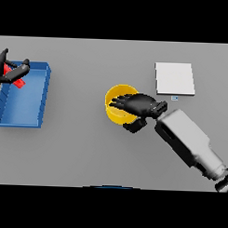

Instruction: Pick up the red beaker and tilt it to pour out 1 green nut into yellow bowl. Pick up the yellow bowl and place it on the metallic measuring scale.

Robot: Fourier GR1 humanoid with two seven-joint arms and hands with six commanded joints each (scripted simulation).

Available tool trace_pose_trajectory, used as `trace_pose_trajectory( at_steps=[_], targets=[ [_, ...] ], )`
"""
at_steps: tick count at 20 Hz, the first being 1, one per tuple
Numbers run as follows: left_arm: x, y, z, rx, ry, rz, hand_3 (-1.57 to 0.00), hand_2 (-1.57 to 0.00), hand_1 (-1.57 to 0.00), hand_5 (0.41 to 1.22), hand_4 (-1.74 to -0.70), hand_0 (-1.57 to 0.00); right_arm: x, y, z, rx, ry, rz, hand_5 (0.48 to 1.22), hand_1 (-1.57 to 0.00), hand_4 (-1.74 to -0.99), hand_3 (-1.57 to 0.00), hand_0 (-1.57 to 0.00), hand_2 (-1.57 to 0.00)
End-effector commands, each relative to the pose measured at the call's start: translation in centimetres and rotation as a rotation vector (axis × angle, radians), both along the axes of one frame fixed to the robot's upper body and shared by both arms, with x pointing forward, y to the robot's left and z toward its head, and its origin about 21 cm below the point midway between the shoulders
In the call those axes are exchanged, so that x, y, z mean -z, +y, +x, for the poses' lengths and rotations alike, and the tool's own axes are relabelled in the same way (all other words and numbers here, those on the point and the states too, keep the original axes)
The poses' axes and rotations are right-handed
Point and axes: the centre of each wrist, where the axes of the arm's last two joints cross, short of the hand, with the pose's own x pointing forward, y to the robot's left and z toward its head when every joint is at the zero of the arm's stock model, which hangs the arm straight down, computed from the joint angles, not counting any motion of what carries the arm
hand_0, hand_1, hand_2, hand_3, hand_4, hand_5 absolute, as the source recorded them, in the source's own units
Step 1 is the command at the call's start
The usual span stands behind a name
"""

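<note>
One yellow bowl (117, 105) sits mid-worktop, the right hand (138, 105) over its right rim, fingers (120, 102) reaching across the top and thumb curled outside below, the hand still open. One pale scale (175, 78) lies near, up right. One red beaker (15, 79) is clasped in the left hand (13, 71) over one blue tray (35, 92) at far left on the grey worktop (77, 147).
</note>
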Motion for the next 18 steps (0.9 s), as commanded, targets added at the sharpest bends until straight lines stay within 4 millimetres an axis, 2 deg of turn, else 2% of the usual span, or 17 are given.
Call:
trace_pose_trajectory(
  at_steps=[1,2,3,4,5,7,8,10,12,14,16,18],
  targets=[
    [0.0,-0.2,0.1,0.003,-0.009,0.005,0.00,0.00,0.00,0.725,-0.79,0.00,0.2,-0.1,0.1,0.001,-0.007,-0.021,0.784,-0.04,-1.339,-0.09,-0.02,-0.07],
    [0.0,-0.5,0.2,0.002,-0.009,0.003,0.00,0.00,0.00,0.723,-0.79,0.00,0.1,0.2,0.2,-0.006,-0.016,-0.033,0.820,-0.11,-1.362,-0.16,-0.09,-0.13],
    [0.3,-0.2,-0.2,0.002,-0.010,-0.002,0.00,0.00,0.00,0.722,-0.79,0.00,0.1,0.3,-0.1,-0.030,-0.008,-0.036,0.900,-0.24,-1.387,-0.25,-0.26,-0.23],
    [0.1,-0.1,-0.1,-0.006,-0.007,0.001,0.00,0.00,0.00,0.723,-0.79,0.00,0.3,0.1,0.0,-0.039,0.001,-0.033,0.964,-0.44,-1.425,-0.36,-0.51,-0.39],
    [0.0,-0.1,-0.3,0.001,-0.013,0.001,0.00,0.00,0.00,0.725,-0.80,0.00,0.2,-0.2,-0.1,-0.040,0.013,-0.042,1.016,-0.66,-1.488,-0.47,-0.72,-0.62],
    [-0.4,0.3,-0.1,-0.006,-0.016,0.001,0.00,0.00,0.00,0.727,-0.80,0.00,-0.2,-0.1,-0.2,-0.037,0.038,-0.057,1.090,-0.99,-1.571,-0.69,-1.03,-0.97],
    [-0.4,0.0,-0.2,-0.006,-0.015,0.004,0.00,0.00,0.00,0.728,-0.80,0.00,-0.2,-0.2,-0.1,-0.037,0.053,-0.063,1.116,-1.11,-1.604,-0.87,-1.14,-1.09],
    [-0.3,0.0,-0.4,-0.007,-0.018,0.004,0.00,0.00,0.00,0.727,-0.80,0.00,-0.2,-0.2,-0.1,-0.030,0.062,-0.060,1.154,-1.27,-1.649,-1.02,-1.29,-1.26],
    [-0.3,-0.2,-0.2,-0.004,-0.014,-0.006,0.00,0.00,0.00,0.725,-0.80,0.00,-0.2,0.0,0.0,-0.024,0.066,-0.065,1.178,-1.38,-1.682,-1.14,-1.39,-1.31],
    [-0.1,0.1,-0.7,-0.005,-0.009,-0.005,0.00,0.00,0.00,0.726,-0.80,0.00,-0.3,-0.2,-0.1,-0.034,0.064,-0.057,1.193,-1.45,-1.703,-1.17,-1.46,-1.39],
    [-0.6,0.0,-0.6,-0.003,-0.019,-0.005,0.00,0.00,0.00,0.725,-0.81,0.00,-0.7,-0.2,-0.3,-0.031,0.056,-0.057,1.203,-1.49,-1.717,-1.18,-1.50,-1.45],
    [-0.4,-0.3,-0.7,0.002,-0.021,0.007,0.00,0.00,0.00,0.724,-0.80,0.00,-1.8,-1.0,-0.2,-0.019,0.050,-0.043,1.210,-1.52,-1.726,-1.19,-1.52,-1.47]
  ],
)
